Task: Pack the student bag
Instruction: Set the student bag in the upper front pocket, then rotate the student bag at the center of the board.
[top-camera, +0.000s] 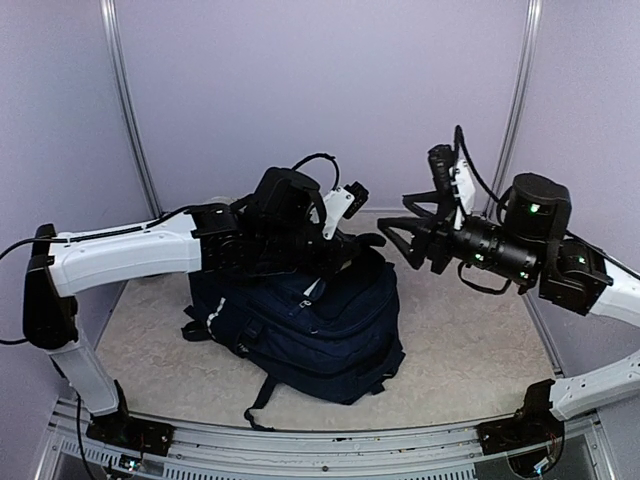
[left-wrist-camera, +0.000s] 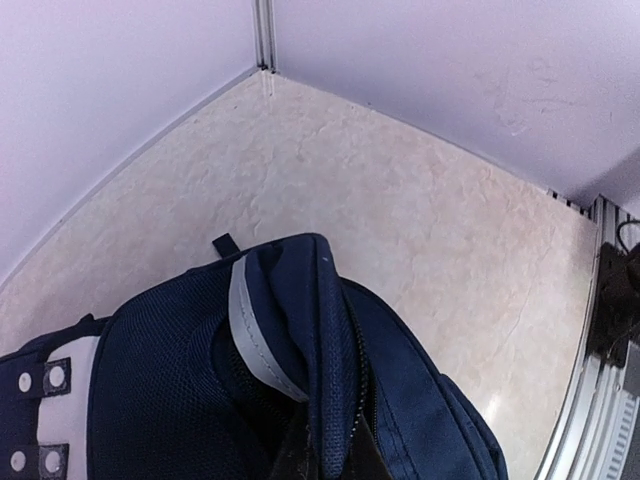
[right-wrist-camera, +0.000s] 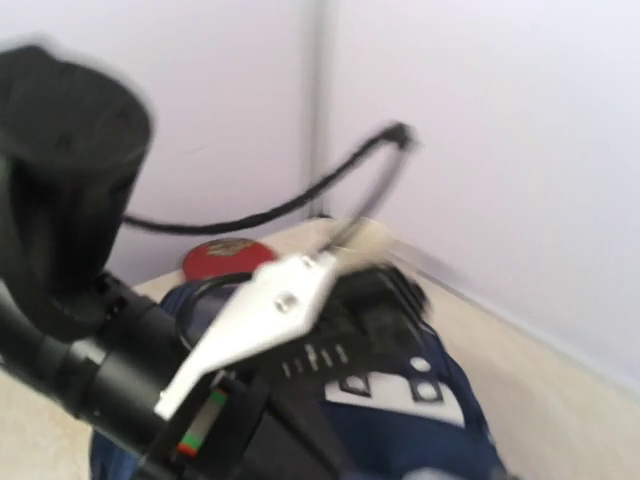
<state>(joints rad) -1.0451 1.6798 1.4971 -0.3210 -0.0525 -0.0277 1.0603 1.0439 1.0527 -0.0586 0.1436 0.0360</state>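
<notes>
The student bag (top-camera: 320, 325), a dark navy backpack, lies in the middle of the table. My left gripper (top-camera: 362, 243) reaches over its top. In the left wrist view the gripper (left-wrist-camera: 335, 462) is shut on the bag's zipped opening edge (left-wrist-camera: 325, 330) and holds that fabric fold up; a grey lining strip (left-wrist-camera: 250, 330) shows beside it. My right gripper (top-camera: 405, 243) hovers open and empty in the air, just right of the bag's top. The right wrist view is blurred; it shows the left arm's wrist over the bag's white patch (right-wrist-camera: 400, 388), not my own fingers.
A round red object (right-wrist-camera: 225, 258) lies behind the bag near the back wall; it is hidden in the top view. Lilac walls close in the table at the back and sides. A metal rail (top-camera: 330, 445) runs along the near edge.
</notes>
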